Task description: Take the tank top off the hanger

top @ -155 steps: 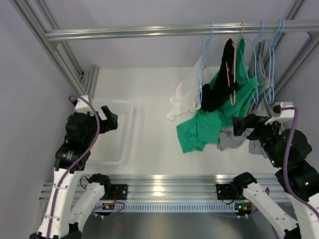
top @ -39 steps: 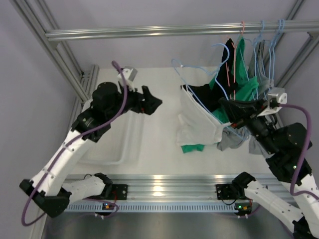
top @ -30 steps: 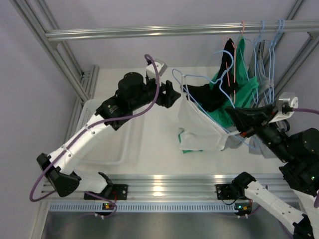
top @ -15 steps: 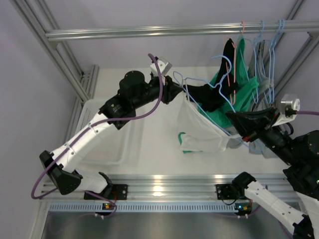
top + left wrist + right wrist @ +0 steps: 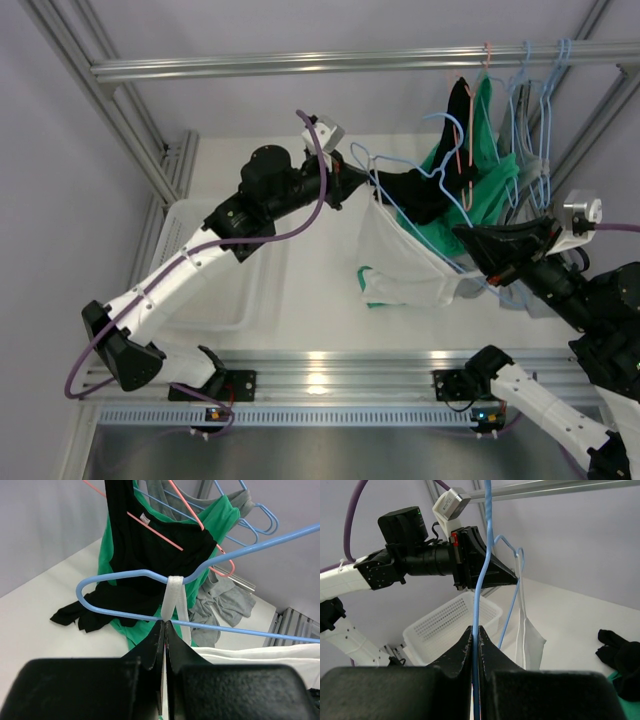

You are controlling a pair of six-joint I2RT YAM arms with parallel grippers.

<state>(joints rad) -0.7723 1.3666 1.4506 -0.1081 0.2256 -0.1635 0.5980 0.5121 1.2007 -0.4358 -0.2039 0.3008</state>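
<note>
The white tank top [image 5: 400, 262] hangs from a light blue hanger [image 5: 115, 574] held in the air over the table. One of its straps [image 5: 175, 587] loops over the hanger's wire near the left end. My left gripper [image 5: 164, 623] is just below that loop and is shut on the strap [image 5: 360, 181]. My right gripper [image 5: 476, 630] is shut on the hanger's wire [image 5: 482, 555], at the hanger's right side [image 5: 465, 235]. The right wrist view shows the top [image 5: 527, 635] hanging as a flat white panel beside the left arm's fingers.
A black top on a pink hanger [image 5: 430, 195], a green garment [image 5: 490, 180] and several blue hangers [image 5: 535, 100] hang from the metal rail [image 5: 300, 65] at the back right. A white perforated basket [image 5: 215, 322] sits on the table at the left, under the left arm.
My left gripper came in to the hanger's left end and shut on the strap. The right gripper kept hold of the hanger, which was earlier lifted off the rail.
</note>
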